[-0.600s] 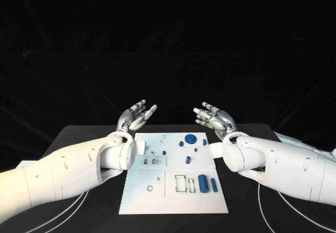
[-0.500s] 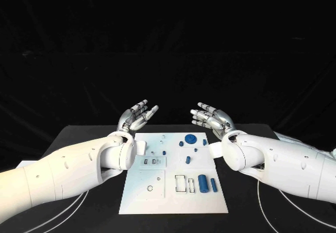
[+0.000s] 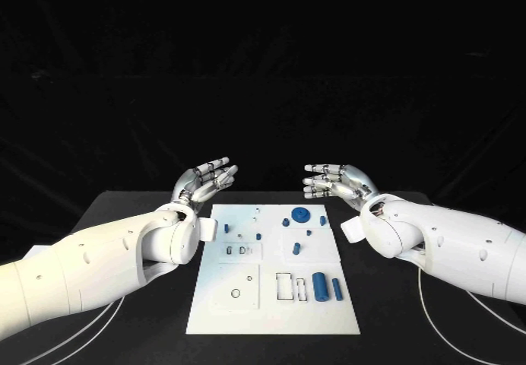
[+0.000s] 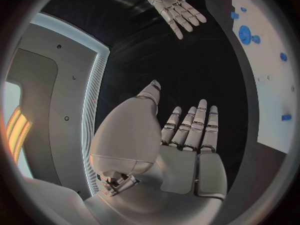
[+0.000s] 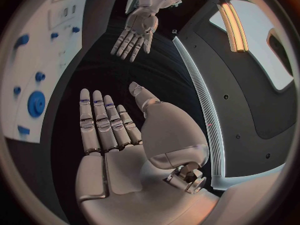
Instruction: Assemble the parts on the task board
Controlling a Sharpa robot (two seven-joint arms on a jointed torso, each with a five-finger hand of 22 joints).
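Both the left hand (image 3: 205, 179) and right hand (image 3: 337, 182) hover empty with fingers spread beyond the far edge of the white task board (image 3: 243, 308), where blue parts (image 3: 319, 287) lie untouched; a hasty, misjudged reach could probably knock small parts astray.

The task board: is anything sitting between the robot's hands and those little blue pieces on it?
Nothing visible. Both the left hand and right hand hover open beyond the far edge of the task board, and the blue parts, such as the round one, lie uncovered.
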